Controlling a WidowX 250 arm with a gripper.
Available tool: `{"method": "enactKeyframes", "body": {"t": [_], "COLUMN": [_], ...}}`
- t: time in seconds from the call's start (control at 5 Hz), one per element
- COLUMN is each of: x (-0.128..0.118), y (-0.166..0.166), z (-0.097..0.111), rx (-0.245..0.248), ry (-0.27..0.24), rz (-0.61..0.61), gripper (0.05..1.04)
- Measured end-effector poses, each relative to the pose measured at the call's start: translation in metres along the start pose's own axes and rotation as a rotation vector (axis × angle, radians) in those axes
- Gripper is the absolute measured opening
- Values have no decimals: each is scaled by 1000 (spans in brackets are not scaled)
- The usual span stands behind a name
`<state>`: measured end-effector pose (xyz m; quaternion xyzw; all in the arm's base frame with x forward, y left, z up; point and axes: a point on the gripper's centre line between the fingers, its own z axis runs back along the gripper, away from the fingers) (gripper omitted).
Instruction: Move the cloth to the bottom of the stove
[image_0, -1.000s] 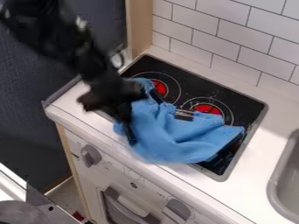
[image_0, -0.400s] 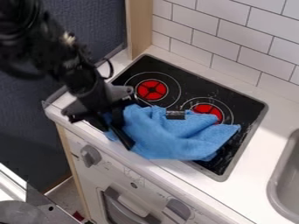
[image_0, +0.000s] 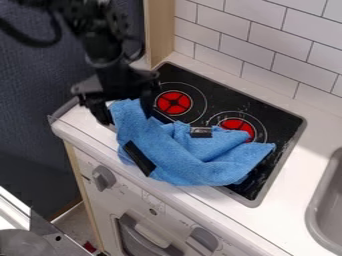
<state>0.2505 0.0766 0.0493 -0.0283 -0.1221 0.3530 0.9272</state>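
Currently, the cloth (image_0: 179, 159) lies bunched along the stove's (image_0: 230, 102) front edge, overhanging onto the worktop (image_0: 304, 150). Placement appears nearly complete. The pincer (image_0: 126, 119) stands wide at the stove's front left corner, astride the cloth's end; clearance of the pincer likely remains.

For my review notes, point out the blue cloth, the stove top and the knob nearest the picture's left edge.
Blue cloth (image_0: 195, 162): camera view, on its lower middle folds.
Stove top (image_0: 272, 121): camera view, on bare black surface.
Knob (image_0: 103, 177): camera view, on its grey face.
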Motion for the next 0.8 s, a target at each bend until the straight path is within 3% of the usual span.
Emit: {"method": "enactKeyframes", "body": {"t": [0.2,0.4,0.6,0.8], "x": [7,26,52,82], "y": [-9,-35,-68,-102], "z": [25,19,-8,-23], "rx": [43,17,-66,-68], "ry": [19,42,86,107], "rz": [-22,-170,-391,-508], "gripper": [1003,1001,1001,1001]}}
